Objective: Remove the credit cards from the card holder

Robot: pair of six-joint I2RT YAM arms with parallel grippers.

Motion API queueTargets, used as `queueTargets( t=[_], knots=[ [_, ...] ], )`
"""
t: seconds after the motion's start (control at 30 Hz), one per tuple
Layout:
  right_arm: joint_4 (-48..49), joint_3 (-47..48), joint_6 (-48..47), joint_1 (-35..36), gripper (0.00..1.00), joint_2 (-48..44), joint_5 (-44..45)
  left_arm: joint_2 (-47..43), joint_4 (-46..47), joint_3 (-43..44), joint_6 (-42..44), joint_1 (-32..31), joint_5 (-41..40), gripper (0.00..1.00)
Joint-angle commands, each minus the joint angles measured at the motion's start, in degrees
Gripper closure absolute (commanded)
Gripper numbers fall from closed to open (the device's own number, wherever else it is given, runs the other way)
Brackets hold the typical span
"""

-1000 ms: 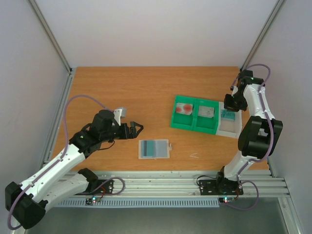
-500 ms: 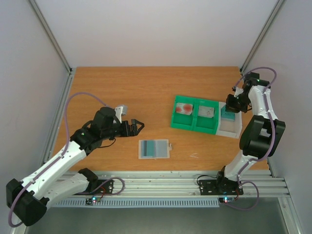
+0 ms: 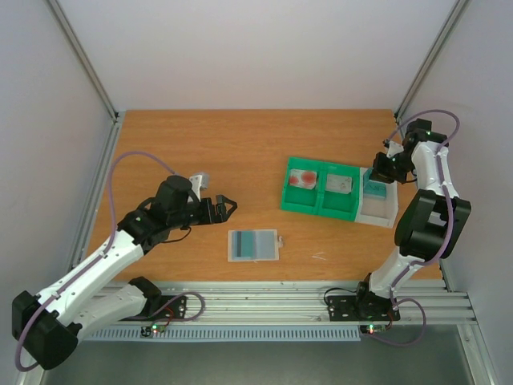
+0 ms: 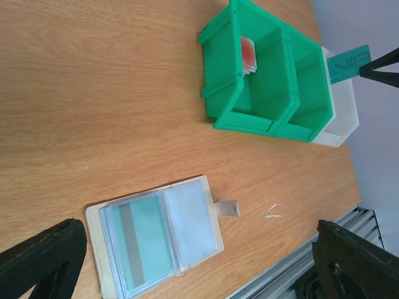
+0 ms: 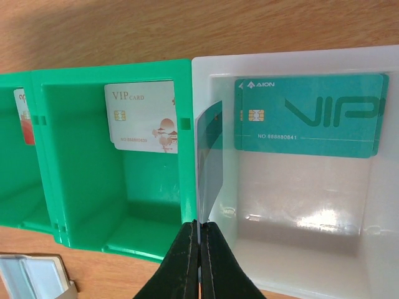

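Note:
The card holder (image 3: 253, 245) lies flat and open on the table; in the left wrist view the card holder (image 4: 156, 235) shows a teal card with a grey stripe (image 4: 138, 240) in one pocket, and the other pocket looks empty. My left gripper (image 3: 225, 208) hovers open just left of and above it, holding nothing. My right gripper (image 5: 199, 227) is shut on a teal card (image 5: 210, 149), seen edge-on above the wall between the green tray (image 5: 87, 205) and the clear box (image 5: 299, 249). Another teal VIP card (image 5: 308, 115) leans inside the box.
In the green tray (image 3: 321, 200), a white VIP card (image 5: 142, 116) stands in one compartment and a white-and-red card (image 5: 22, 115) in the other. The clear box (image 3: 377, 210) adjoins the tray's right side. A small white scrap (image 4: 272, 212) lies near the front rail.
The right arm has turned slightly with the teal card still pinched. The left gripper has hardly moved and stays open.

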Motion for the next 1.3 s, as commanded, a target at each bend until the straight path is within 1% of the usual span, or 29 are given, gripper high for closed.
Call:
queueTargets(
  t=[0.0, 0.13, 0.37, 0.53, 0.67, 0.87, 0.9, 1.07, 1.17, 1.27],
  knots=[
    [-0.8, 1.1, -1.3, -0.5, 0.99, -0.1, -1.8, 0.3, 1.6, 1.1, -0.5, 0.0, -0.6, 0.01],
    [-2.0, 2.2, -1.2, -1.1, 0.99, 0.9, -1.4, 0.1, 1.6, 0.8, -0.9, 0.0, -0.8, 0.01],
    [-1.3, 1.1, -1.1, -1.1, 0.99, 2.2, -1.5, -0.2, 2.4, 0.1, -1.0, 0.0, -1.2, 0.01],
    [-1.2, 0.0, -1.4, -1.1, 0.95, 2.8, -2.4, 0.4, 2.5, 0.3, -0.5, 0.0, -0.6, 0.01],
    [1.1, -0.9, -0.9, -1.1, 0.95, 4.1, -3.0, 0.8, 2.1, 0.9, 0.4, 0.0, -1.0, 0.01],
    [1.2, -0.3, -0.9, -1.1, 0.97, 7.2, -1.9, 1.1, 1.8, 1.6, 1.1, 0.0, -1.2, 0.01],
    [1.8, -0.2, -0.9, -1.1, 0.96, 7.6, -1.6, 1.0, 1.9, 1.6, 1.1, 0.0, -1.2, 0.01],
    [2.9, 0.6, 0.2, -1.1, 0.85, 10.4, 3.1, 1.1, 2.9, 0.9, 0.3, 0.0, -0.7, 0.01],
    [3.7, 0.3, 0.5, -1.1, 0.78, 10.8, 4.4, 1.2, 3.2, 0.9, 0.1, 0.0, 0.0, 0.01],
    [3.7, 0.5, 0.7, -1.1, 0.75, 11.3, 6.1, 1.5, 3.2, 1.0, 0.1, 0.0, 0.0, 0.01]
  ],
)
